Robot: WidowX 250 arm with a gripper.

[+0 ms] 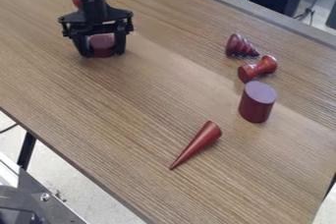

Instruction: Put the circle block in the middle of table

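Apparently at pickup, the black gripper [102,53] straddles the round block [101,44] toward the desk's [151,100] upper-left end, whether clenched or released impossible to tell, with carrying it to the middle and placing it remaining.

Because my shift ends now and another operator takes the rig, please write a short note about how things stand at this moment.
Gripper: low around the round block, toward the table's upper left in the camera view; whether it has a firm grip, I cannot tell.
Job's things: that block, likely the circle block, is away from the middle of the table.
Done: gripper positioned at the block.
Left: confirm the grip, bring the block to the middle, release it, back away.
Mind the cylinder and cone on the right side.
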